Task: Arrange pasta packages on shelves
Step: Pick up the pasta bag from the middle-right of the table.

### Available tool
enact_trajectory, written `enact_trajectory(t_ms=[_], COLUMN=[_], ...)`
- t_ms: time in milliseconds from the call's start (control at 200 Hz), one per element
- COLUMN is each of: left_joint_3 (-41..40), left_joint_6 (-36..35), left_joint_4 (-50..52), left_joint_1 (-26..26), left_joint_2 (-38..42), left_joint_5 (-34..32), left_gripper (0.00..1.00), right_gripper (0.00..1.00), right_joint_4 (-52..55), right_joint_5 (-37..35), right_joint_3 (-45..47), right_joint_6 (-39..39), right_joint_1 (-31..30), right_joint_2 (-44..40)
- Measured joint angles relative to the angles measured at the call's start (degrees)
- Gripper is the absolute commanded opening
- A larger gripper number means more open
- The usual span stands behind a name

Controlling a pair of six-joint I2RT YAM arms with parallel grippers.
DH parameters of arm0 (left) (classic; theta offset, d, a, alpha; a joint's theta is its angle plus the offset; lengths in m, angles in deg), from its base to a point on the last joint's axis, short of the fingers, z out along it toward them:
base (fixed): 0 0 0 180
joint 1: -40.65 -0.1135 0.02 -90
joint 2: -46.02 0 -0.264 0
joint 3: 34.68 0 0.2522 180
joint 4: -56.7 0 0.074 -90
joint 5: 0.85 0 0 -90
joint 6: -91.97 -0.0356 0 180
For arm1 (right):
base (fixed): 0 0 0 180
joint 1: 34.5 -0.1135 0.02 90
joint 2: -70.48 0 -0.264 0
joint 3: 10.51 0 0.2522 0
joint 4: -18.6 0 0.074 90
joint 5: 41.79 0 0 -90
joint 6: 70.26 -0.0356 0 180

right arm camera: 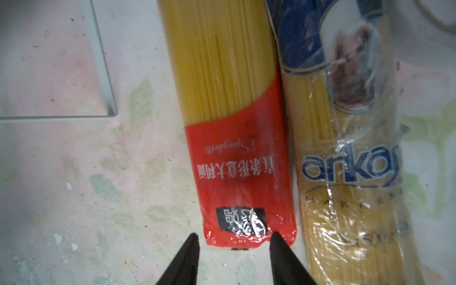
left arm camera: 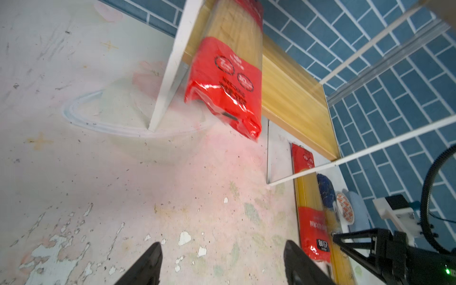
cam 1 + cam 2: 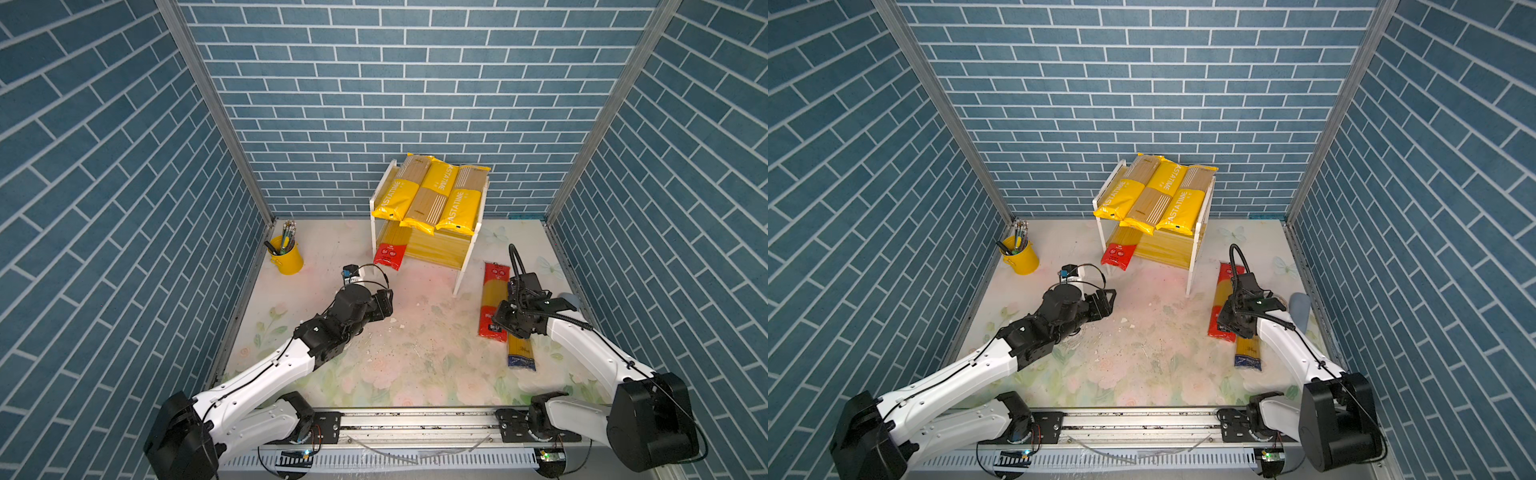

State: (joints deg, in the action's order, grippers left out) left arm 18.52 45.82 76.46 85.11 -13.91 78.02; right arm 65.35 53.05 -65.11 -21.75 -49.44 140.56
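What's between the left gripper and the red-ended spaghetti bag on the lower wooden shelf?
Only bare, flaking tabletop separates the left gripper from the red-ended spaghetti bag, per the left wrist view.

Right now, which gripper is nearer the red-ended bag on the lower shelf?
Left. The left gripper is just in front of the shelf bag; the right gripper is farther off, at the other red-ended bag.

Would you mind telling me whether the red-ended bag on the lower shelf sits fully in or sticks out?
Sticks out: the red-ended bag overhangs the lower board at the front.
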Motion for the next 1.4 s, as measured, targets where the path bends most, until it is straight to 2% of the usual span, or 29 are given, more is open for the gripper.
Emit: enact_trajectory(t_ms=[305,505,640,765,890,1180,1240,1280,1345,1400], left_joint_3=[3.4,8.3,10.4,11.6,12.4,13.3,13.3,13.3,13.2,13.1], left_joint_6=[-0.7,-1.5,-2.0,-2.5,-2.6,-3.6,-3.7,-3.6,-3.6,-3.6], left_joint_4=[-2.1,-5.4,-7.4,-8.1,-8.7,-8.9,-8.9,-8.9,-9.0,-9.3], left_joint_1=[10.1,13.6,14.4,15.0,15.4,15.5,15.5,15.5,15.5,15.5], left_joint_2=[-13.8,-22.7,-27.1,-29.9,-31.3,-31.5,-31.5,-31.3,-31.0,-30.6], left_joint_5=[-2.9,-2.4,-1.0,0.3,1.0,1.1,1.0,0.9,0.8,0.7], left_gripper=[0.79,0.78,0.78,0.78,0.78,0.78,0.78,0.79,0.79,0.79], right_gripper=[0.47,0.5,0.51,0.53,0.53,0.51,0.48,0.42,0.17,0.06], right_joint_4=[-7.1,-9.6,-7.8,-5.8,-6.1,-12.1,-13.8,-15.2,-18.0,-21.5], right_joint_5=[2.9,5.5,5.8,5.8,7.4,11.2,11.3,11.9,14.0,16.7], right_joint_3=[2.3,2.2,2.2,2.2,2.2,2.2,2.2,2.2,2.2,2.3], right_joint_6=[0.0,-0.1,0.3,1.3,2.6,3.0,2.8,2.8,2.2,2.3], right_joint_1=[-1.9,-2.9,-0.1,6.1,11.8,12.5,12.6,12.6,12.6,12.6], right_joint_2=[5.3,6.4,4.9,2.6,4.2,9.6,11.0,12.5,14.2,15.1])
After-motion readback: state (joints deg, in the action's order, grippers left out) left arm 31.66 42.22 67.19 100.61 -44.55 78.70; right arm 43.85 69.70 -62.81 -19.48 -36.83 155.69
